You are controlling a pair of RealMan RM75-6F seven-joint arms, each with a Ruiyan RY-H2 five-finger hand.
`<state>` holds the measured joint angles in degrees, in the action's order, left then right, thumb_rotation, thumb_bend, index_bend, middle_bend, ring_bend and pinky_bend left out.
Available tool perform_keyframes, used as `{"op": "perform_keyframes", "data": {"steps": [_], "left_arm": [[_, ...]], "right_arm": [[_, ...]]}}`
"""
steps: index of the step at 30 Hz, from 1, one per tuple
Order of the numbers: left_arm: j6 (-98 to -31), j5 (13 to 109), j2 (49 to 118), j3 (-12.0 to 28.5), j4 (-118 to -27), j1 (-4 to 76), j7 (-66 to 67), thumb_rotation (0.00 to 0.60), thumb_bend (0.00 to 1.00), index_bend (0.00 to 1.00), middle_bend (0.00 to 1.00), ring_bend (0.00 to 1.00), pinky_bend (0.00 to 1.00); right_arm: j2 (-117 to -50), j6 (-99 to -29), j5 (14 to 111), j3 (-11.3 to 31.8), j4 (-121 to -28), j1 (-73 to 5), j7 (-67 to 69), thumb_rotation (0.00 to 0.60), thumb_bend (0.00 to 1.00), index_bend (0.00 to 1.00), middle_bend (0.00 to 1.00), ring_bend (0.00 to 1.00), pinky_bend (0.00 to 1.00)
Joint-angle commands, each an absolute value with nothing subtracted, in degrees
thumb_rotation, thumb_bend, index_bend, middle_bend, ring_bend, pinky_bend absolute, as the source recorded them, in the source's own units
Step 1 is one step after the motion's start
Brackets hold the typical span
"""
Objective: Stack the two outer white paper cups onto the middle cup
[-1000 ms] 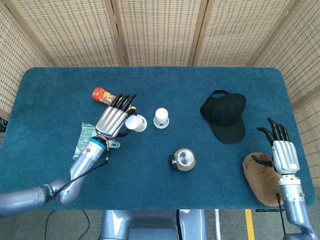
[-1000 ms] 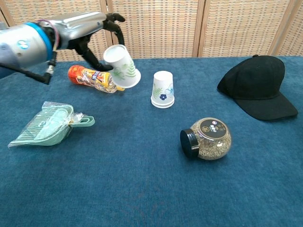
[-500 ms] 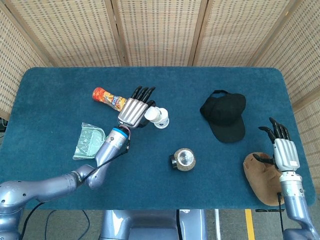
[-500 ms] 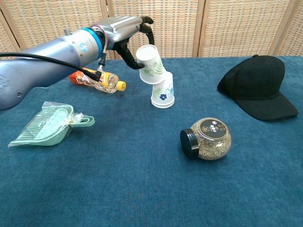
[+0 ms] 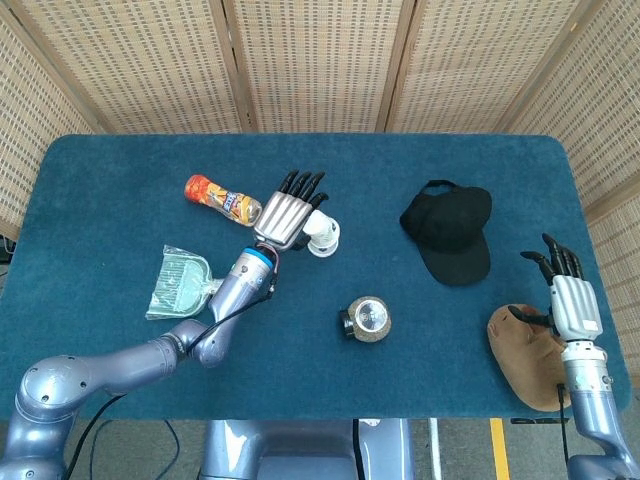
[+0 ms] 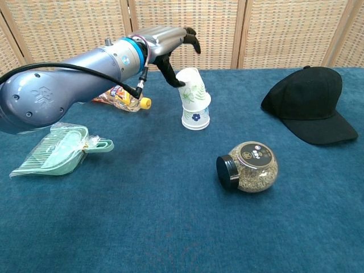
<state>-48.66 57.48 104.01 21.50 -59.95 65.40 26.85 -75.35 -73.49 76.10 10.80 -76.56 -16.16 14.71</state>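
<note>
Desk (image 5: 120, 190): my left hand (image 5: 290, 212) at frame centre-left holds the leaf cup (image 6: 192, 90), tilted, seated on the middle cup (image 6: 195, 118). Right hand (image 5: 568, 300), lower right, fingers spread, holding nothing, beside the brown pouch (image 5: 525, 355).

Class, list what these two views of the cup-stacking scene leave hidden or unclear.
- Left hand: chest view does not settle whether its fingers touch the leaf-print cup.
- Flower-print cup: upper part hidden under the leaf-print cup.
- Right hand: outside the chest view.
- Jar label: too small to read.
</note>
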Motion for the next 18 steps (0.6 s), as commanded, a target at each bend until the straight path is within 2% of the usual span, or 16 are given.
{"op": "perform_keyframes", "data": {"steps": [1, 4, 9, 13, 18], "left_arm": [[-48.79, 57.22, 104.05, 21.12, -60.1, 65.41, 26.88, 0.6, 0.23, 0.04, 0.0, 0.0, 0.0], [-50.0, 57.33, 103.2, 20.77, -62.07, 64.22, 25.9, 0.6, 0.23, 0.04, 0.0, 0.0, 0.0], [-56.63, 60.18, 97.35, 17.98, -73.17, 58.06, 24.76, 0.6, 0.23, 0.04, 0.0, 0.0, 0.0], [-64.06, 63.06, 90.24, 13.21, -85.32, 50.38, 25.43, 0.6, 0.23, 0.04, 0.0, 0.0, 0.0], [-71.71, 66.13, 83.56, 7.44, -95.73, 42.55, 27.34, 0.6, 0.23, 0.03, 0.0, 0.0, 0.0]], "right_arm": [[-75.36, -73.47, 76.18, 10.74, -76.63, -16.15, 14.48, 0.6, 0.2, 0.25, 0.0, 0.0, 0.0], [-75.36, -73.69, 76.45, 10.65, -76.8, -16.06, 14.34, 0.6, 0.2, 0.25, 0.0, 0.0, 0.0], [-75.17, -73.97, 76.99, 10.5, -77.0, -15.97, 14.34, 0.6, 0.2, 0.25, 0.0, 0.0, 0.0], [-74.97, -74.75, 77.65, 10.25, -77.68, -15.66, 13.84, 0.6, 0.2, 0.24, 0.0, 0.0, 0.0], [-74.55, -76.16, 78.85, 9.98, -79.14, -15.31, 12.92, 0.6, 0.2, 0.24, 0.0, 0.0, 0.0]]}}
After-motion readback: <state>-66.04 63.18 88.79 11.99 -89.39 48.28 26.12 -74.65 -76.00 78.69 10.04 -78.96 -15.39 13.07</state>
